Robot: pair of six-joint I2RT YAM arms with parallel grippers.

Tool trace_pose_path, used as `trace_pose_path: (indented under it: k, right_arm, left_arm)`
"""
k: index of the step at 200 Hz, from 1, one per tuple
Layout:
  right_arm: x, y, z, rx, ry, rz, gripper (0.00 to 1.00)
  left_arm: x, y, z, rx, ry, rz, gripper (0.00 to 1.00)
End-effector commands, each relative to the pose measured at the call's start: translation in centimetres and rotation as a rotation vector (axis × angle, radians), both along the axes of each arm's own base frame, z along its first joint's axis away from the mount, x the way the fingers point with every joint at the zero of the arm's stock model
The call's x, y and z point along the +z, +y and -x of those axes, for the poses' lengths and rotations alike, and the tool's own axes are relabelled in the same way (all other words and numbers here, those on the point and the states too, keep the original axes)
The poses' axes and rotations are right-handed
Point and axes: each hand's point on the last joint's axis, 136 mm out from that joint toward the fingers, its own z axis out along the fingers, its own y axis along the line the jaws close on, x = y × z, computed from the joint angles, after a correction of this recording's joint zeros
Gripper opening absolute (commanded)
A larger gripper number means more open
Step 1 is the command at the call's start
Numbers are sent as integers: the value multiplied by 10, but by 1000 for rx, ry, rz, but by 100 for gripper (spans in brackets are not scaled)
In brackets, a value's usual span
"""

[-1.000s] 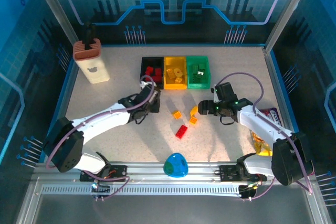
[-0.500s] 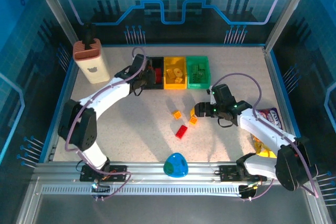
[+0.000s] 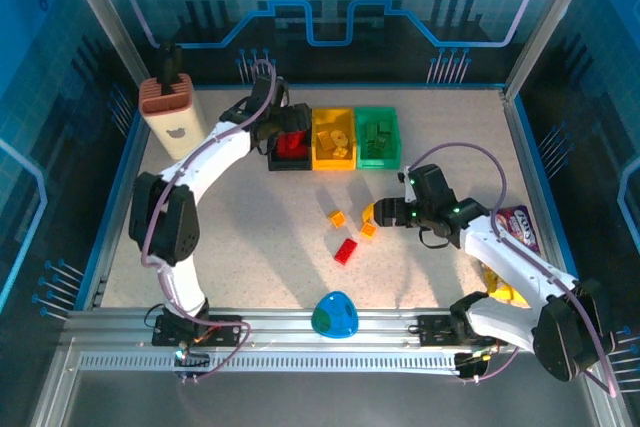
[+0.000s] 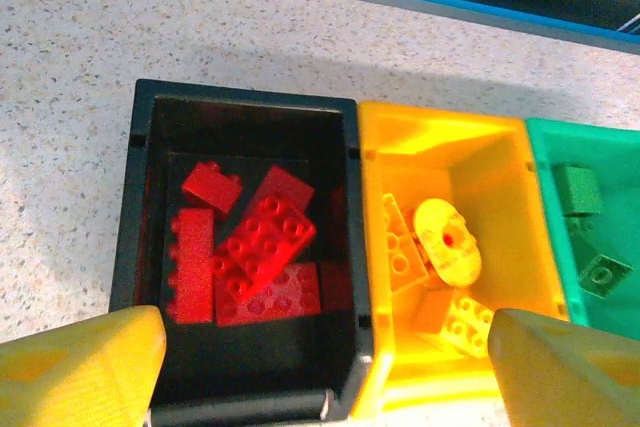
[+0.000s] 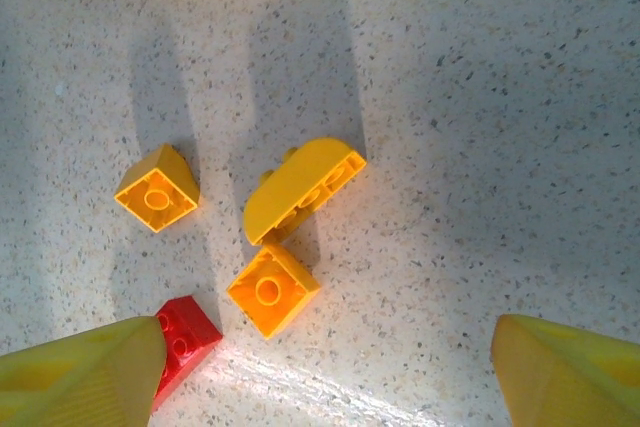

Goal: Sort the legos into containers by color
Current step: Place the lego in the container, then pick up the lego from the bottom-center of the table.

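Red legos [image 4: 250, 247] are lying piled in the black container [image 4: 140, 197], the leftmost of three bins that are standing side by side, touching, at the far middle of the worktop [image 3: 250, 247]. About five pieces are showing there, with one broad studded piece lying slantwise on top. The yellow container [image 4: 440, 147] in the middle is holding yellow legos [image 4: 400, 247] and a round yellow piece [image 4: 447, 237]. The green container [image 4: 580, 142] on the right is holding green legos [image 4: 582, 190]. The left claw [image 4: 325, 377] is hovering over the black container with its fingers spread wide apart and nothing between them. Nearer, well apart from the bins, three yellow bricks [image 5: 272, 290], one of them rounded on top, and a red brick [image 5: 185, 342] are lying loose on the worktop, close together. The right claw [image 5: 325, 367] is hanging just above them, its fingers likewise standing apart and gripping nothing.
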Motion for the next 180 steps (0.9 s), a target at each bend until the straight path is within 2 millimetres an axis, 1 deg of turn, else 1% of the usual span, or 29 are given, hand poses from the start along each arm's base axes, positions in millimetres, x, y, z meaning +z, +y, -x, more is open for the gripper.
trace_pose_path:
  k: [1, 29, 54, 69, 78, 91, 111, 122, 131, 133, 141, 155, 168, 180]
  right_arm:
    - [-9, 7, 12, 62, 29, 20, 86]
    - [-17, 25, 19, 149, 54, 56, 86]
    - [-27, 44, 28, 199, 92, 91, 87]
    - [-34, 55, 33, 198, 115, 121, 91]
    - [-40, 57, 37, 158, 145, 154, 92]
    - [-43, 58, 41, 53, 186, 177, 93]
    - [-44, 70, 49, -65, 178, 193, 91]
    - [-43, 80, 52, -99, 147, 189, 89]
    - [-49, 84, 55, -134, 141, 199, 85]
    - [-43, 90, 52, -141, 129, 181, 84]
    - [-44, 97, 51, -172, 131, 180, 81]
    - [-53, 97, 51, -266, 173, 229, 73]
    - [-58, 97, 52, -325, 200, 266, 72]
    - [-60, 99, 52, -359, 196, 269, 68]
  left_arm:
    - [34, -6, 27, -36, -71, 52, 85]
    - [35, 1, 61, -39, -90, 84, 84]
    - [24, 12, 92, -29, -86, 93, 83]
    - [14, 21, 107, -33, -84, 64, 83]
    - [4, 31, 113, -11, -69, 21, 84]
    - [-9, 46, 122, 24, -24, -22, 83]
    - [-25, 55, 136, 42, 22, -39, 83]
    - [-30, 58, 141, 52, 31, -39, 83]
    - [-33, 62, 145, 67, 39, -40, 83]
    - [-33, 63, 146, 70, 40, -41, 83]
    - [-34, 65, 149, 82, 45, -38, 82]
    - [-36, 66, 152, 89, 47, -26, 82]
    - [-36, 64, 153, 86, 51, -17, 82]
    - [-36, 64, 154, 84, 55, -17, 82]
